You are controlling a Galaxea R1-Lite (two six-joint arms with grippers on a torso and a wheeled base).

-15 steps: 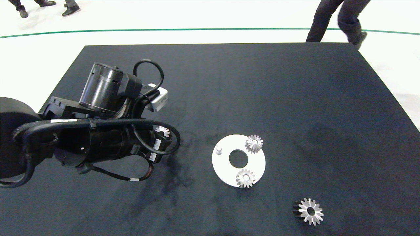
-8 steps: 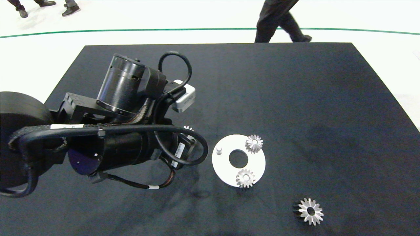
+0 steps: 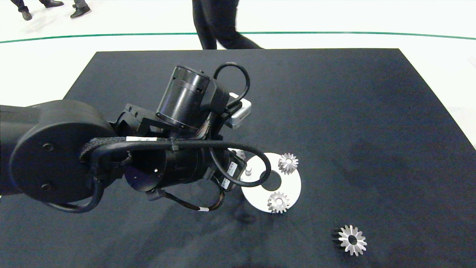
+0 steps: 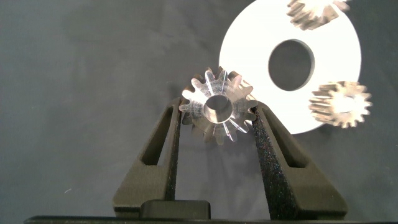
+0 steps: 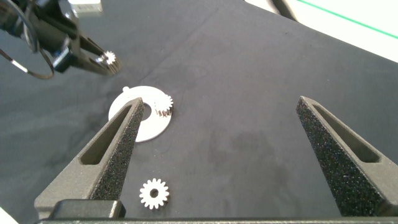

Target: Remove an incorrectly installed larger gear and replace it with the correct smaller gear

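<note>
Gear positions first: the larger gear (image 3: 350,240) lies flat near the table's (image 3: 334,104) front edge, toward its right corner. Farther in, the left gripper (image 4: 217,118) clamps the smaller gear (image 4: 217,111) just above the white disc's (image 3: 292,184) left rim. Away from them, the right gripper (image 5: 224,143) hangs with fingers apart.

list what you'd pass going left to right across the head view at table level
left arm → its end effector holding the smaller gear → bare peg on the white disc → the disc's two mounted gears → the larger gear, loose on the black table
</note>
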